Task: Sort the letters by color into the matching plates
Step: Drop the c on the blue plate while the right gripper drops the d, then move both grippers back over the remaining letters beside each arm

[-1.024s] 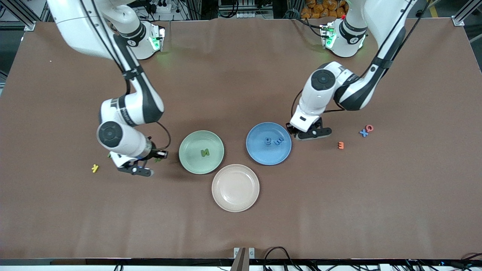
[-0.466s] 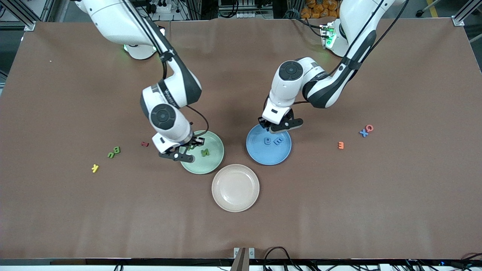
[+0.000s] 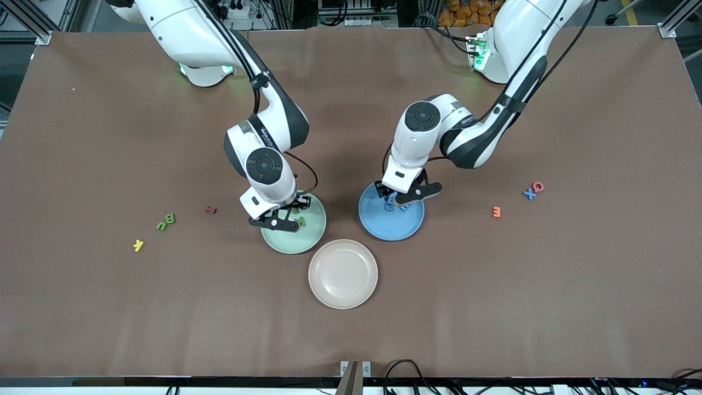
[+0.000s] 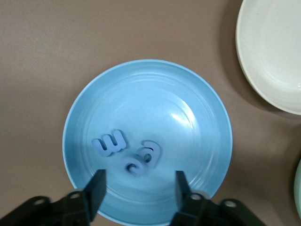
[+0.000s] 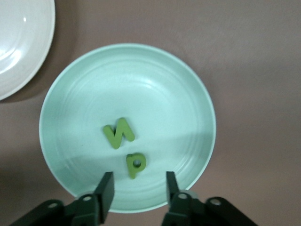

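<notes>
Progress check, from the right arm's end of the table: yellow letter [image 3: 139,245], two green letters [image 3: 166,221] and dark red letter [image 3: 211,209] are unsorted on the table. Right gripper [image 5: 135,193] is over the green plate [image 3: 314,233], jaws apart, empty; two green letters [image 5: 126,146] are in the plate. Beige plate [image 3: 343,274] holds nothing. Left gripper [image 4: 138,192] is over the blue plate [image 3: 384,230], jaws apart, empty; at least two blue letters [image 4: 126,151] are inside. Orange letter [image 3: 496,211], blue letter [image 3: 529,193] and pink letter [image 3: 538,186] are unsorted. Roughly a third done.

mint green plate [image 5: 188,94], blue plate [image 4: 197,108], beige plate [image 3: 343,293], brown table [image 3: 493,302]
</notes>
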### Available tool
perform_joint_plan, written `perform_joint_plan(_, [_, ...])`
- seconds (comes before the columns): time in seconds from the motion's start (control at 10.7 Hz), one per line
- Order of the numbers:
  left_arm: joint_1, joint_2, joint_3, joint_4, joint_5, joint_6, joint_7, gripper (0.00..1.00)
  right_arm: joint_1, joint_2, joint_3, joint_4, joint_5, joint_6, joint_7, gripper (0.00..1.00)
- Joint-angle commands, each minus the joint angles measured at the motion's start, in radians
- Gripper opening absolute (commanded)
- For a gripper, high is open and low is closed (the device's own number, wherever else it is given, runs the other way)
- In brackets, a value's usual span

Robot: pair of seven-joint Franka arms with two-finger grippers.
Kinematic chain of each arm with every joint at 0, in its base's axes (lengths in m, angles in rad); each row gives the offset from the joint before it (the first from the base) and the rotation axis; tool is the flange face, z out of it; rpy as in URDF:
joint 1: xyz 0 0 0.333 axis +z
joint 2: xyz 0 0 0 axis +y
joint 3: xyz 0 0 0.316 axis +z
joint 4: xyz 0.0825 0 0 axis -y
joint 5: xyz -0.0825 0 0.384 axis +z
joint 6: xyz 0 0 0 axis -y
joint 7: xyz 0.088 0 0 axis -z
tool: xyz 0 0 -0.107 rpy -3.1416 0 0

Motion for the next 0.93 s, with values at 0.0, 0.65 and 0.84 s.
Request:
perform_joint_plan(0.0, [0.014,0.005,0.010,0.008,0.037,-0.028,0.072,1.00,-0.030,-0.009,-0.010,0.028,-0.055,-0.026,-0.055,1.00])
perform_joint_plan(0.65, [0.185,-0.031,0.026,-0.043,0.037,-0.108,0.423,1.00,-0.256,-0.013,-0.039,0.018,-0.107,-0.054,-0.422,1.00])
perform_joint_plan(0.84, [0.229,-0.052,0.026,-0.081,0.040,-0.105,0.547,1.00,-0.340,-0.011,-0.037,0.013,-0.108,-0.043,-0.454,1.00])
